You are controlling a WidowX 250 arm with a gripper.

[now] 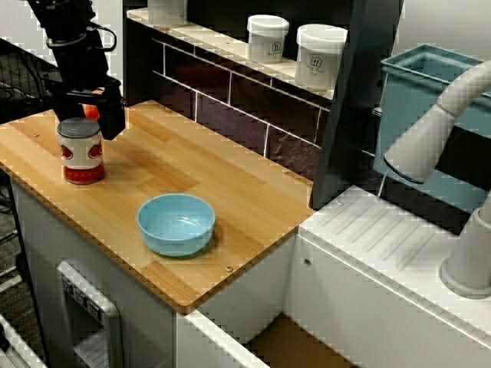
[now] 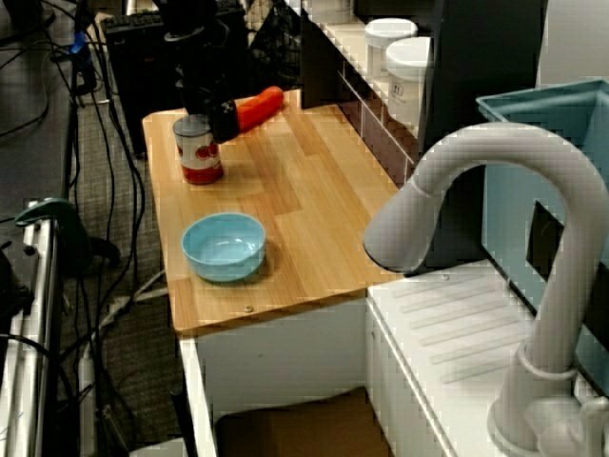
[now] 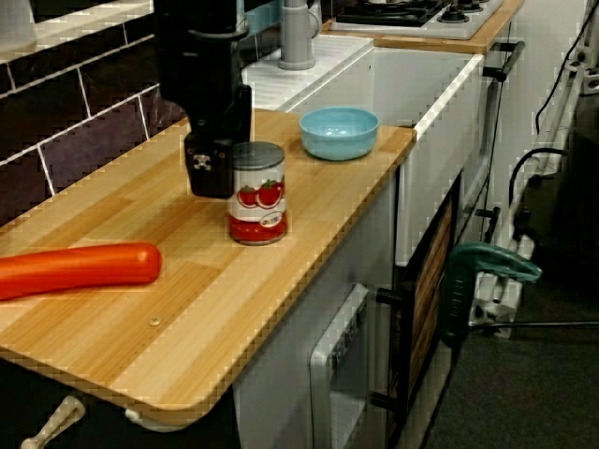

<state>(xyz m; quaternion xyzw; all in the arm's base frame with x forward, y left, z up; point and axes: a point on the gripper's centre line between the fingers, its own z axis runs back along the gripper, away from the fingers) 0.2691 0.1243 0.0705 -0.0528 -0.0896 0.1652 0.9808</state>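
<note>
A tomato can (image 1: pixel 81 150) with a red and white label stands upright near the left end of the wooden counter (image 1: pixel 230 192). My black gripper (image 1: pixel 86 115) hangs just behind the can's top, on the wall side, with its fingers spread and nothing between them. In the low view from the counter's end, the gripper (image 3: pixel 213 173) is close beside the can (image 3: pixel 257 195), and I cannot tell whether they touch. A long orange carrot-like piece (image 3: pixel 80 267) lies on the counter beyond the gripper. A light blue bowl (image 1: pixel 176 222) sits empty nearer the sink.
White lidded jars (image 1: pixel 268 38) stand on the shelf above the tiled back wall. A grey tap (image 2: pixel 476 200) and a white draining board (image 1: pixel 399 253) lie to the right, with a teal bin (image 1: pixel 430 115) behind. Cables (image 2: pixel 105 143) cover the floor beyond the counter's end.
</note>
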